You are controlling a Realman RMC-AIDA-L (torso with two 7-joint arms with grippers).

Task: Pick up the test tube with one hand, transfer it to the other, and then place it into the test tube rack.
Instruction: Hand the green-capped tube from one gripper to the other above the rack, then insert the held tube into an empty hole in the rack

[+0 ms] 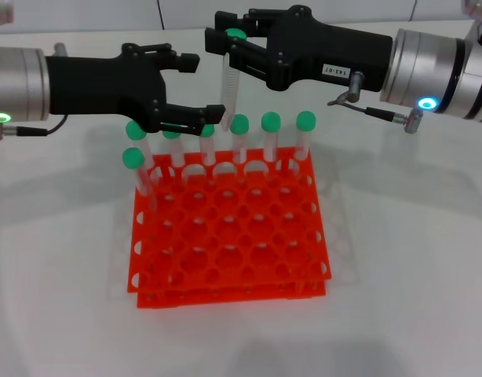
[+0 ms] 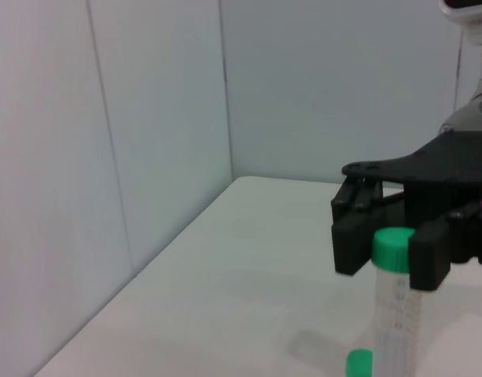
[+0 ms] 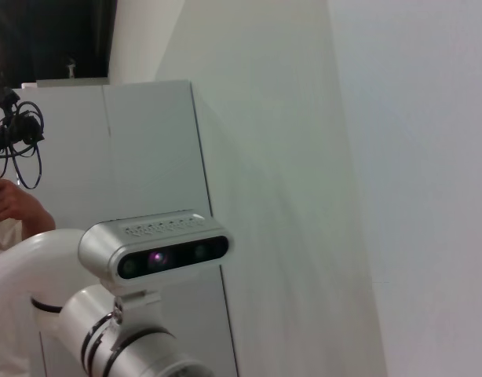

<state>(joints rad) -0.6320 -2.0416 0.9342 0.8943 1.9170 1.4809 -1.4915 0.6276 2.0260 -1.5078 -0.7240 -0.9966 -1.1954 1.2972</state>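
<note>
The right gripper (image 1: 235,49), clamped on the green cap, holds the tube (image 1: 229,93) hanging nearly upright above the rack's (image 1: 225,236) back row. Best to lower it straight into a free hole, keeping clear of the neighbouring tubes. The left gripper (image 1: 195,90), fingers apart, sits level just beside the tube's lower end, reaching in horizontally.

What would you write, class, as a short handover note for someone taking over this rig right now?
Right gripper: shut on the test tube's green cap, tube hanging above the rack's back row.
Left gripper: open, close beside the tube, holding nothing.
Test tube rack: orange, on the table, seven capped tubes along its back and left edge.
Done: the tube is in the labelled right gripper.
Left: lower it into a free hole and release.
</note>
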